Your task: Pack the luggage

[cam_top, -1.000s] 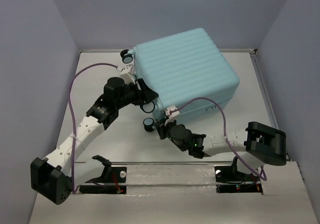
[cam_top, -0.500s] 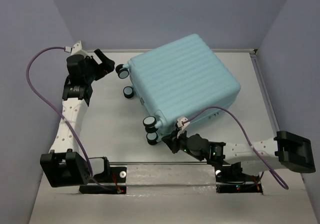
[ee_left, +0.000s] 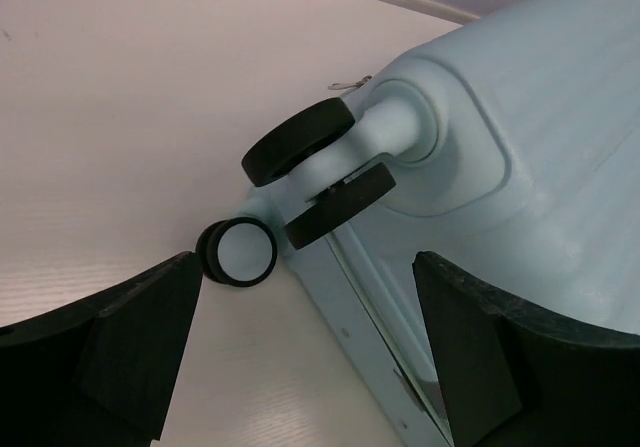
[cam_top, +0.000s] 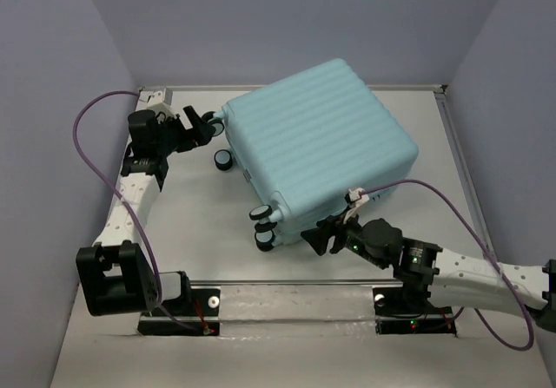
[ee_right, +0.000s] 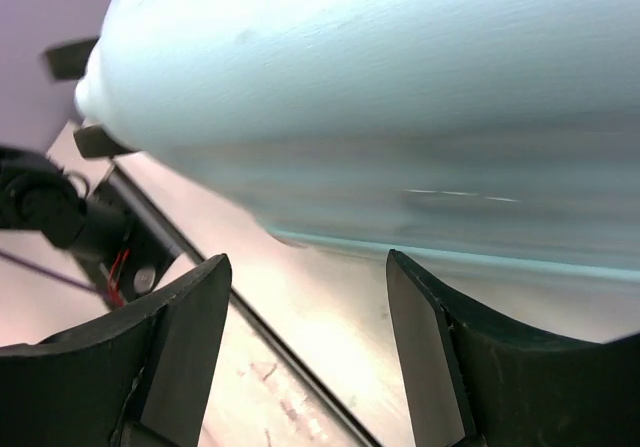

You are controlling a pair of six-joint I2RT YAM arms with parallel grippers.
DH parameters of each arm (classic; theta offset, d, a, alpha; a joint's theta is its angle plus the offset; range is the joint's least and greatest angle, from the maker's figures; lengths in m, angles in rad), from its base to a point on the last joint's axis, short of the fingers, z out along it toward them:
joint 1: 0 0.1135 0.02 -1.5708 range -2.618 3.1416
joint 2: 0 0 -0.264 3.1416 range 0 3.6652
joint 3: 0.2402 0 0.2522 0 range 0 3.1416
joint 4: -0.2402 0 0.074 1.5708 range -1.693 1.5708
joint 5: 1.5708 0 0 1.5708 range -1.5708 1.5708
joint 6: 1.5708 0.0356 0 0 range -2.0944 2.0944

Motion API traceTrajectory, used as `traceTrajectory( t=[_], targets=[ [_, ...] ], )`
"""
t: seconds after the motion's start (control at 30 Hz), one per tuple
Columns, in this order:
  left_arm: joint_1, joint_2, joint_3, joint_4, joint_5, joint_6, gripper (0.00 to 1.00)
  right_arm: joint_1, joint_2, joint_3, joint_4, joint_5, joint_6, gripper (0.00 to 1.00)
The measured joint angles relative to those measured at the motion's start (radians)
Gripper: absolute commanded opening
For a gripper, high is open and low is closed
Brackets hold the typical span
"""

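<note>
The luggage is a large pale mint-blue ribbed suitcase lying closed and flat on the table, its black-and-white wheels on the left side. My left gripper stands open just left of the far wheels. In the left wrist view those wheels and the suitcase corner lie ahead of my open left gripper. My right gripper is open at the suitcase's near edge, beside the near wheels. The right wrist view shows the shell blurred above my open right gripper.
Grey walls close in the table on the left, back and right. A metal rail with both arm bases runs along the near edge. Purple cables loop from each wrist. The left arm's base sits at the near left.
The suitcase has swung a little counterclockwise. The left arm swung away to the far left and its jaws opened wide. The right gripper let go, opened and drew back right.
</note>
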Motion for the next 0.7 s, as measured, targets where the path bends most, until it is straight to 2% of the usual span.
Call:
traceTrajectory(
  t=[0.1,0.17,0.2,0.23,0.3,0.37,0.7],
  targets=[
    [0.0,0.041,0.025,0.047,0.054,0.005,0.99,-0.061,-0.113,-0.006,-0.095,0.009,0.012,0.71],
    [0.0,0.087,0.034,0.089,0.088,0.004,0.99,-0.094,-0.172,-0.013,-0.141,0.023,0.019,0.67],
    [0.0,0.102,0.035,0.095,0.098,0.003,0.99,-0.114,-0.196,-0.017,-0.172,0.031,0.023,0.61],
    [0.0,0.12,0.036,0.101,0.107,0.001,0.98,-0.134,-0.204,-0.018,-0.19,0.036,0.024,0.46],
    [0.0,0.155,0.04,0.109,0.137,-0.007,0.98,-0.161,-0.206,-0.018,-0.213,0.043,0.024,0.33],
    [0.0,0.203,0.056,0.118,0.163,-0.022,0.98,-0.211,-0.199,-0.018,-0.23,0.05,0.029,0.09],
    [-0.005,0.263,0.09,0.232,0.221,-0.137,0.96,-0.365,-0.161,-0.016,-0.269,0.016,0.017,0.07]
  ],
)
